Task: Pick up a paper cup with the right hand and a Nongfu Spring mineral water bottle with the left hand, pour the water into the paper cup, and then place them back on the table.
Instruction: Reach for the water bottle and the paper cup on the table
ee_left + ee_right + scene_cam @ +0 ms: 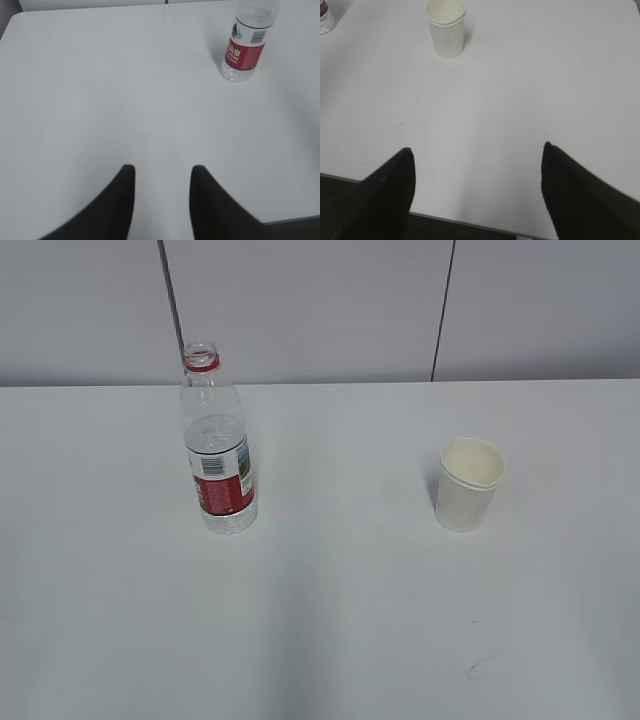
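Right end effector apart, left end effector apart; scuff mark near paper cup.

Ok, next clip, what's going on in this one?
Nothing is being handled yet. The water bottle stands upright and capless on the left of the white table, partly filled, and the paper cup stands upright to its right, well apart from it. The left gripper and right gripper are both open and empty, back near the table's front edge, each facing its own item.
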Controlling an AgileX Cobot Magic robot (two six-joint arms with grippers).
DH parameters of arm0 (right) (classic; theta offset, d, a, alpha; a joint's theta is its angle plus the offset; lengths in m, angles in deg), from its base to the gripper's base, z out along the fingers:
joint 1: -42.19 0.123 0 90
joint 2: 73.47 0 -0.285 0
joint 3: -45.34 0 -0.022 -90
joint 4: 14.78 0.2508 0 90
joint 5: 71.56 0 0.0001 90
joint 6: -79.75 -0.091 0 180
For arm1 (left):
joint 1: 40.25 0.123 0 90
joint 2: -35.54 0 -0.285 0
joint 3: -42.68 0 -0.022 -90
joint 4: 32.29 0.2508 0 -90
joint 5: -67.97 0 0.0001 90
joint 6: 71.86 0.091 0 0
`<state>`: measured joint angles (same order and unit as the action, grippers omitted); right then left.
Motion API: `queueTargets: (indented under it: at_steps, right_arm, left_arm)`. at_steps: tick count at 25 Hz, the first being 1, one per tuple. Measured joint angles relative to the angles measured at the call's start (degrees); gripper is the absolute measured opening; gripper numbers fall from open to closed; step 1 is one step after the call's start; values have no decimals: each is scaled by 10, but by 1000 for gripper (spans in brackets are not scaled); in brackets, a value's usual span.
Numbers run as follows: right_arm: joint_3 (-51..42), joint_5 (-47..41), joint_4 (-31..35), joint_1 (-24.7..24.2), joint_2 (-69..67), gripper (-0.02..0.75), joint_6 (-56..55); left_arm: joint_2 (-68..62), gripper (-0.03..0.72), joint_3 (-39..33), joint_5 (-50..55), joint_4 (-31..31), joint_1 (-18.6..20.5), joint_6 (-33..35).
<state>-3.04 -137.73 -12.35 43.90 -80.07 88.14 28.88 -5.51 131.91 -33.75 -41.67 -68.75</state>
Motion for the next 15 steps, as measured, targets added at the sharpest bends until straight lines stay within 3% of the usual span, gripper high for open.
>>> queueTargets:
  at_steps: [15]
  right_arm:
    - [0, 0, 0, 0, 0, 587, 0]
  left_arm:
    - [0, 239, 0, 0, 0, 0, 0]
